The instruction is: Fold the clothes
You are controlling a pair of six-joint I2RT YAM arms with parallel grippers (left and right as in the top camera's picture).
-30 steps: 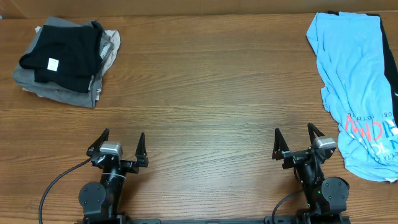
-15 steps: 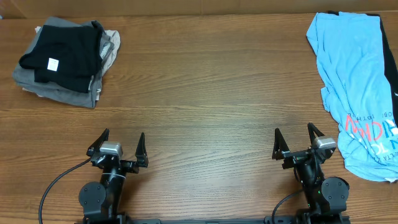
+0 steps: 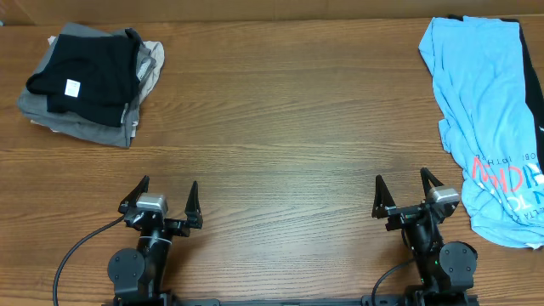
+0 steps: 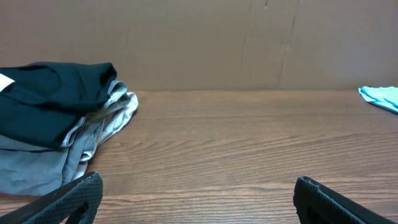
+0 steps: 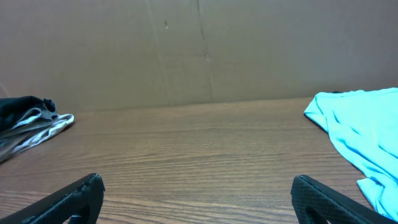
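Right end effector (image 3: pixel 400 177) and left end effector (image 3: pixel 170 182) gaping empty, blue T-shirt (image 3: pixel 489 110) beside right

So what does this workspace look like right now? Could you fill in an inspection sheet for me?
Surface: wooden table, no spills seen.
Job's things: blue T-shirt lies rumpled and unfolded at the right edge; stack of folded clothes at far left, black garment on top.
Clutter: nothing seen.
Hands: left hand and right hand both open, holding nothing.
Cables: black cable loops from the left arm's base.
Surroundings: plain brown wall behind the table.
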